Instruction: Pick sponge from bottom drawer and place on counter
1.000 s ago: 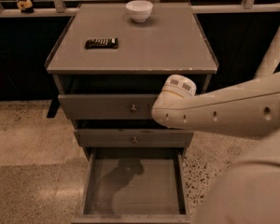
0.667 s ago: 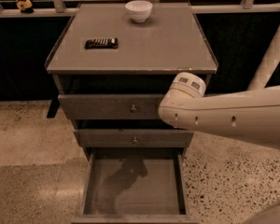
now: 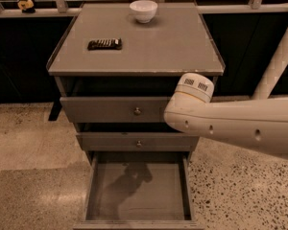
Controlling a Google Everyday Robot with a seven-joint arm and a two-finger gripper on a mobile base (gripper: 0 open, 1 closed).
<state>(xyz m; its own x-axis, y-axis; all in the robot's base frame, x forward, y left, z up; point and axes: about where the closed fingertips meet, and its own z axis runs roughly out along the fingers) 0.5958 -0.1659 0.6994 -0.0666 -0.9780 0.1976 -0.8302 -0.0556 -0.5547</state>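
Nearest, the bottom drawer (image 3: 158, 198) stands open, and its grey floor shows only a shadow. No sponge is visible there or elsewhere. The pincer is out of view beyond the white arm (image 3: 230, 121), shut, but I cannot tell its hold. Farther off, the desk (image 3: 173, 47) carries a dark bar (image 3: 104, 44) and a white bowl (image 3: 143, 10). A sponge is probably light and squashy: pinch gently across its narrow middle.

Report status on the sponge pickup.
Gripper out of view; arm spans cabinet's right side. Bottom drawer open, sponge not seen. Counter holds white bowl, dark bar.
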